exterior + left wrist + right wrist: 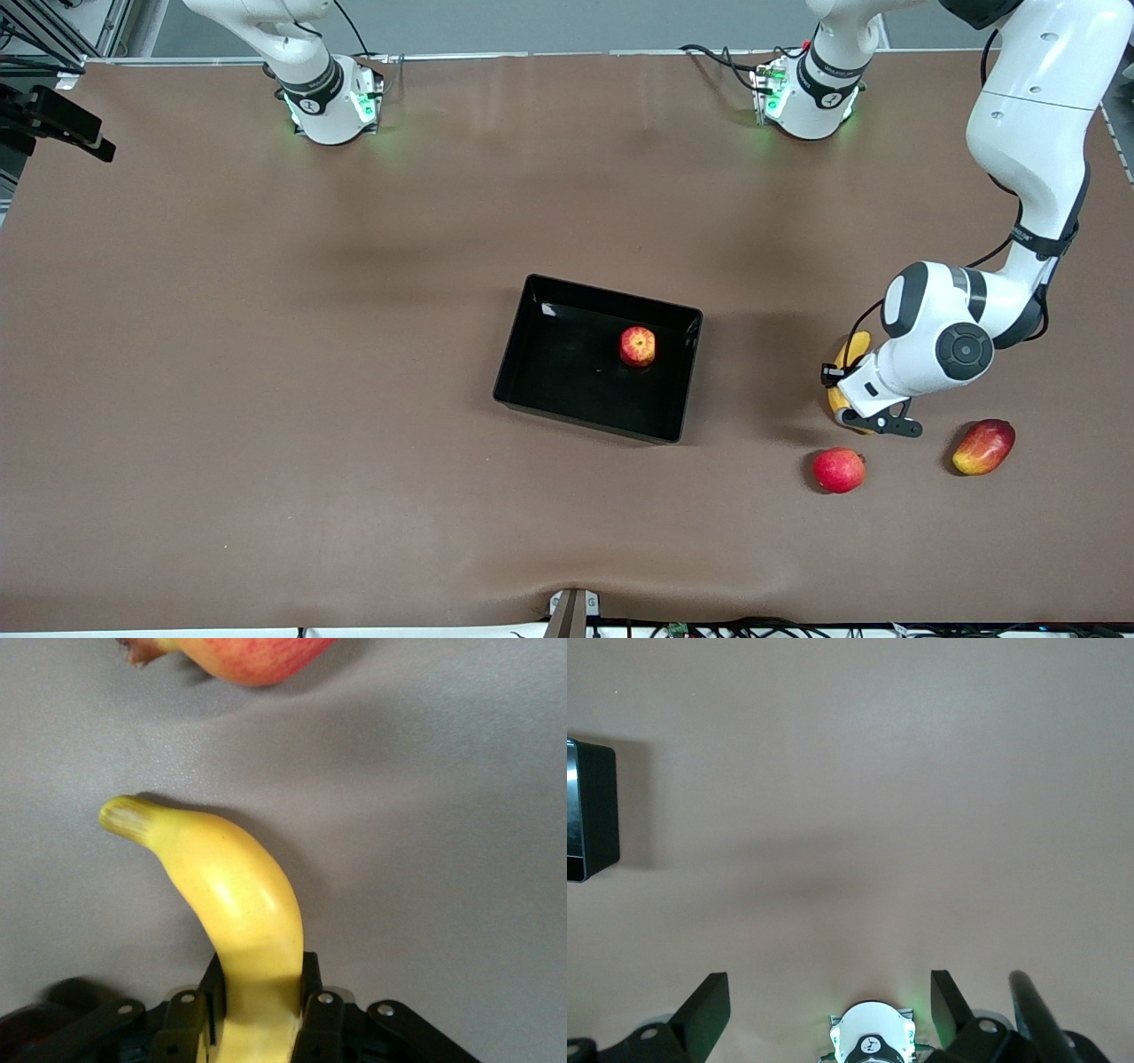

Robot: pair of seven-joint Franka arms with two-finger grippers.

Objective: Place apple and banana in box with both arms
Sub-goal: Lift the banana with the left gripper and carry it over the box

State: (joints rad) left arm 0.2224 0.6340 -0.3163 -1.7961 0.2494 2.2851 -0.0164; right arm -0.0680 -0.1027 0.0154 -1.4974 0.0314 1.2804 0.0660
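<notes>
The red and yellow apple (pixel 637 346) lies inside the black box (pixel 567 377) at mid-table. Toward the left arm's end of the table, the yellow banana (pixel 856 346) lies on the mat, and my left gripper (pixel 843 383) is shut on its middle. In the left wrist view both fingers (pixel 312 979) press the sides of the banana (pixel 232 895), whose stem end points away from the gripper (pixel 261 992). My right gripper (pixel 830 992) hangs open and empty high above its own base; a corner of the box (pixel 592 811) shows in that view.
A round pinkish-red fruit (pixel 838 470) lies just nearer the front camera than the banana and also shows in the left wrist view (pixel 252 656). A red-yellow mango (pixel 983 447) lies beside it, toward the left arm's end of the table.
</notes>
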